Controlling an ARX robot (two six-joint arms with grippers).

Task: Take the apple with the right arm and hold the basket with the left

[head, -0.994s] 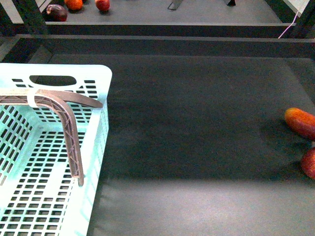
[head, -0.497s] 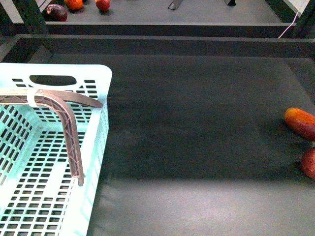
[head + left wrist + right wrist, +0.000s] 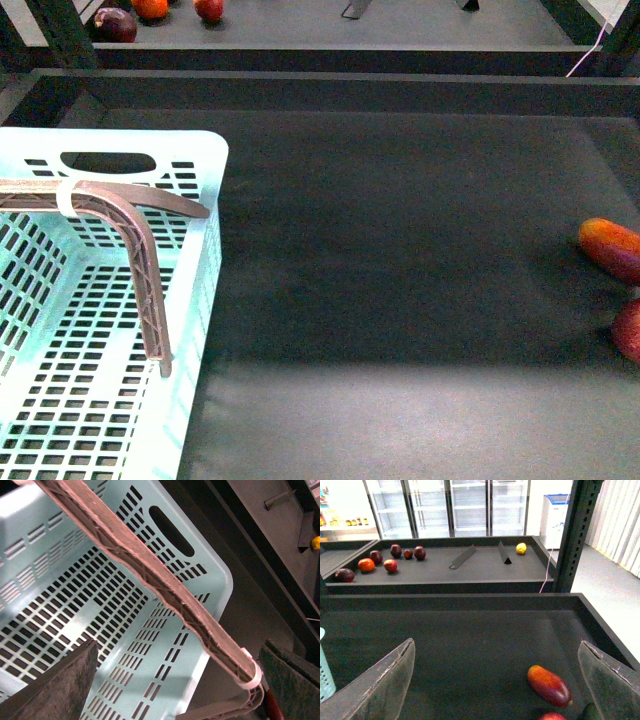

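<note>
Fingers [image 3: 55, 685] of L gripper [image 3: 180, 647] spread wide above basket [image 3: 213, 190], handle [image 3: 143, 270] seen between. R gripper [image 3: 497, 647] wide too, holding nothing. Apple [image 3: 630, 330] on dark table [image 3: 400, 250], far R of basket, near oval fruit [image 3: 610, 248].

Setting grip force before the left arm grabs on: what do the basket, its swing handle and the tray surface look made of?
The basket: likely moulded plastic, pale mint, smooth with slight sheen, crisp slots. Its swing handle: probably plastic too, matte brownish-mauve, latticed ribs. The tray surface: dark, matte, maybe felt or rubber mat; unclear which.
</note>
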